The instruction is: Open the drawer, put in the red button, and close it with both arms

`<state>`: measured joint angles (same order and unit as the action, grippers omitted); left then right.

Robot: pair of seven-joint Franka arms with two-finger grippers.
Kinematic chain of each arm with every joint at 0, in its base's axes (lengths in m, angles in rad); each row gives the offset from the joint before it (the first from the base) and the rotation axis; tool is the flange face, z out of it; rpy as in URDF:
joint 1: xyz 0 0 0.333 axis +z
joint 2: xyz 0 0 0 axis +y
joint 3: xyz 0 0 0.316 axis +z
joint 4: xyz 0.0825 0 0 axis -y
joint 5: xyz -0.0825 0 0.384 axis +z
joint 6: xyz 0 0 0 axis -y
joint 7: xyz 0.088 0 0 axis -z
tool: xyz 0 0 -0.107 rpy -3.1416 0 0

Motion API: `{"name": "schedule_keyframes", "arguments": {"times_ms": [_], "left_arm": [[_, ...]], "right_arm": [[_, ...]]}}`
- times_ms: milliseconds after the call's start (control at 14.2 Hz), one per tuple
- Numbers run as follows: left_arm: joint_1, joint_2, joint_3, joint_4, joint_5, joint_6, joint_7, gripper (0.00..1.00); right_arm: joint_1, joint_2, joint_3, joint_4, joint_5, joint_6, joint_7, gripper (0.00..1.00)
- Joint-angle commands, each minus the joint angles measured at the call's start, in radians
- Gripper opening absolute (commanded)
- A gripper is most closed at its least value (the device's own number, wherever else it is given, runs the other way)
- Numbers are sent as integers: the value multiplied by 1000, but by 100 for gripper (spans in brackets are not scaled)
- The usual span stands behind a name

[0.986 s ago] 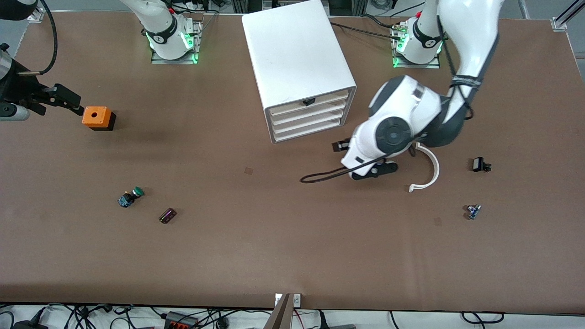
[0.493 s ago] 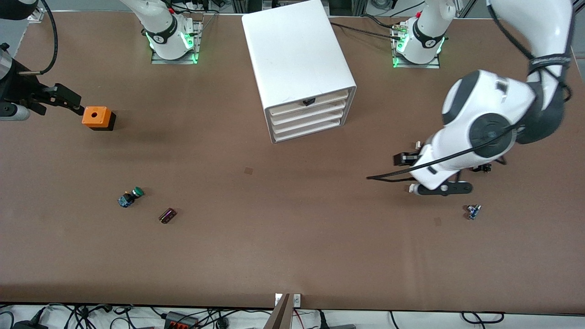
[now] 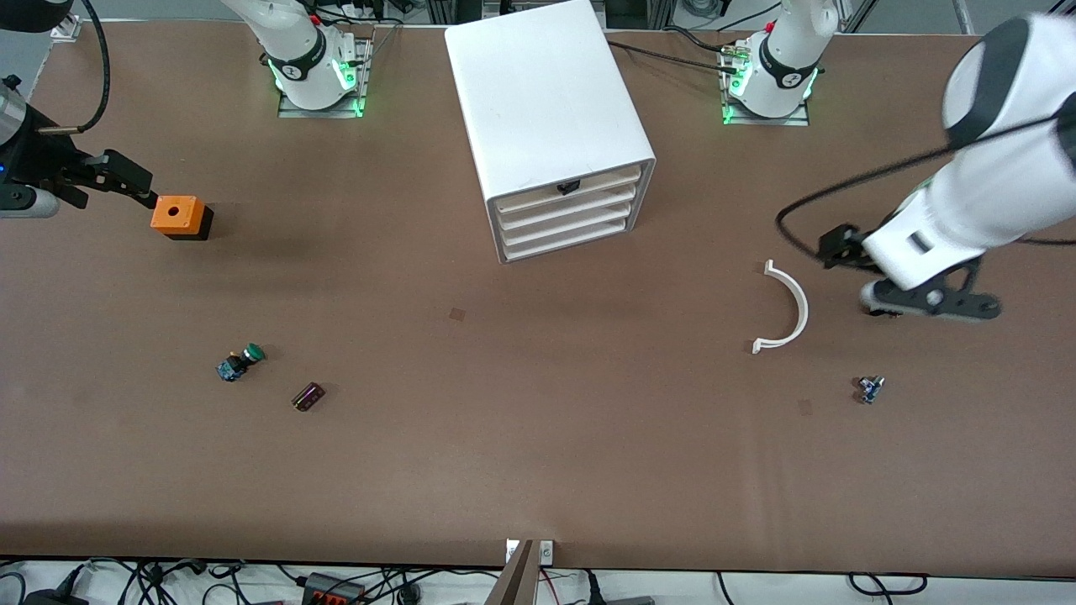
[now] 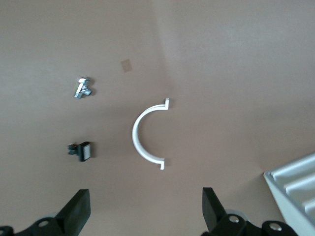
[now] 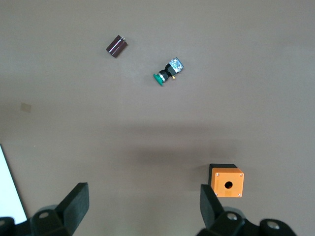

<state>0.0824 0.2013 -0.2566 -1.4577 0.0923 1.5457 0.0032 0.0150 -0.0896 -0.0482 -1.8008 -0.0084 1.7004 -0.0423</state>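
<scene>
Fingers (image 4: 78,211) of the left gripper (image 4: 145,211) spread wide and empty over the table (image 3: 538,470) near a white curved bracket (image 3: 790,307) and small black clip (image 4: 81,151). The right gripper (image 5: 142,206), equally wide, waits above the orange box (image 3: 178,216). No red button shows; all cabinet (image 3: 551,126) drawers sit closed.

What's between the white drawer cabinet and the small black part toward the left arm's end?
A white curved half-ring lies between the cabinet and the black part, touching neither; the left wrist view shows it.

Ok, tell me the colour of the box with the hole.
Orange box on a black base, clearest in the right wrist view.
</scene>
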Motion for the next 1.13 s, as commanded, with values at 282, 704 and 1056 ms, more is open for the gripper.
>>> {"name": "schedule_keyframes", "arguments": {"times_ms": [282,704,1056], "left_arm": [[-18,-281,157,-349,-120,230,89,100],[-36,-270,209,-313,-92,211,238,100],[-47,-226,192,-219,-91,67,144,100]], "right_arm": [[9,-41,4,-31,-9,2,-5,100],[11,-41,4,-29,-10,4,-7,100],[11,-41,4,-29,-12,4,-7,100]]}}
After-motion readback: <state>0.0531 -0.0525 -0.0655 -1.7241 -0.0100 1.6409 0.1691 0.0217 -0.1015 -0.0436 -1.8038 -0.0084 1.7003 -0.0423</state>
